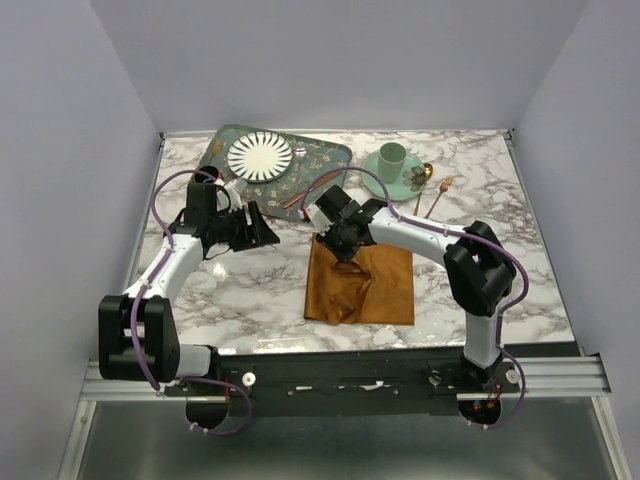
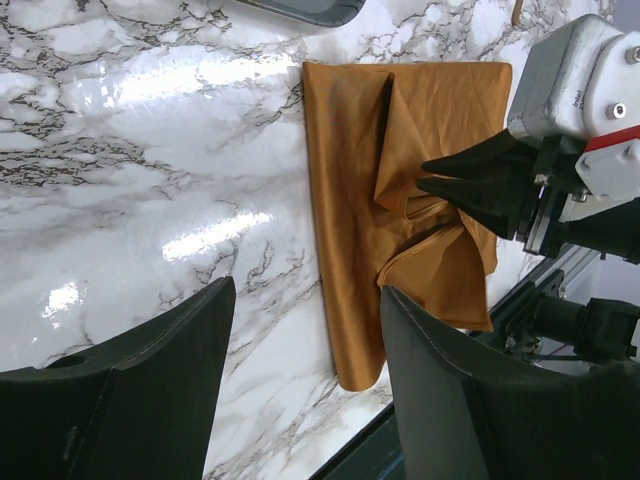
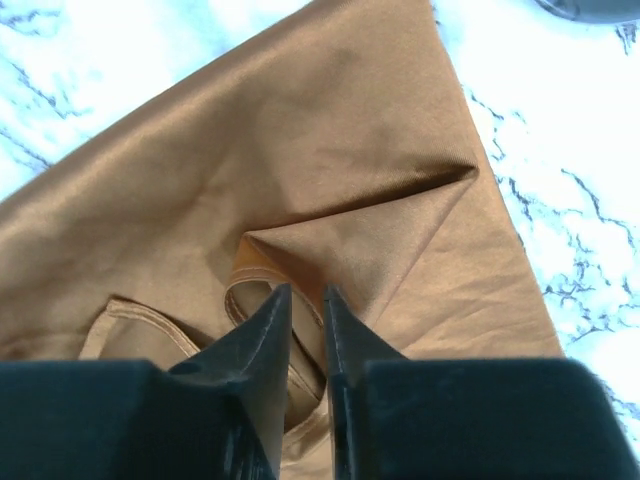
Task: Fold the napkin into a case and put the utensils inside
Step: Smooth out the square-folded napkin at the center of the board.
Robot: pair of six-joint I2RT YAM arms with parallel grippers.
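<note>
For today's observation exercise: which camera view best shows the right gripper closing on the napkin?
The right wrist view: the right gripper is closing on a raised fold of the napkin close up. The left wrist view shows it sideways; the top view shows it small, from above.

The worktop (image 1: 250,290) holds one rust-orange napkin (image 1: 375,285), one green patterned tray (image 1: 320,160) with one striped plate (image 1: 260,156) by the far edge, one mint cup (image 1: 392,157), one saucer (image 1: 378,180), one copper fork (image 1: 445,184), one copper spoon (image 1: 427,171) and one straight copper piece (image 1: 293,199).
</note>
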